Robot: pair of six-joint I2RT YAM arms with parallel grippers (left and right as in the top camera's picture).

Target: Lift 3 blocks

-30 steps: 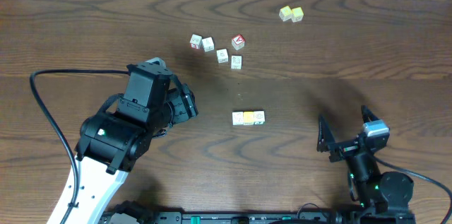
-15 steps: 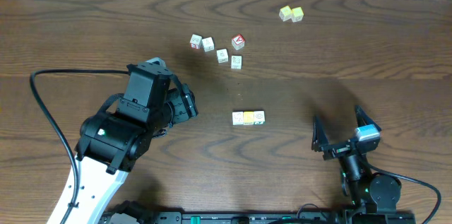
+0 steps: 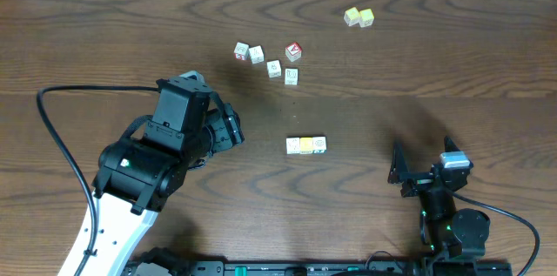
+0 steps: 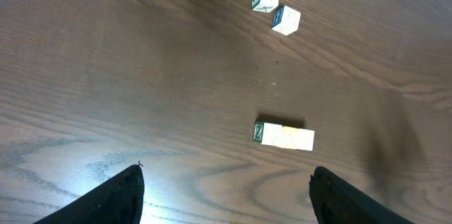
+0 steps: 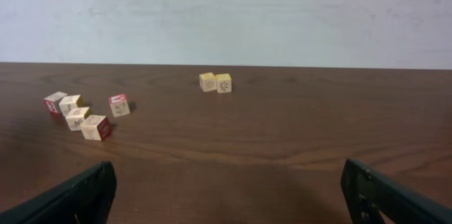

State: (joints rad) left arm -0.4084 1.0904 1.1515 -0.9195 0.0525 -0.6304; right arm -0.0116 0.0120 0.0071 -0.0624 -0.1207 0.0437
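Three blocks [image 3: 305,145] lie touching in a short row near the table's middle. The left wrist view shows the same row of blocks [image 4: 284,136], its left end face green with a white letter and the other two cream. My left gripper [image 3: 233,126] hangs to the left of the row, well apart from it. It is open [image 4: 227,173] with only bare wood between its fingers. My right gripper [image 3: 422,150] stands open to the right of the row, near the front edge, also holding nothing [image 5: 227,166]. The right wrist view does not show the row.
A loose cluster of several letter cubes [image 3: 265,60] lies behind the row, among them a red-faced cube [image 3: 294,50]. Two pale-yellow cubes [image 3: 359,17] sit side by side at the far back, a little right of centre. A black cable [image 3: 52,128] loops left of the left arm.
The right gripper has shifted a little near the front edge, first leftward, then back. The left arm and all the cubes have stayed put.
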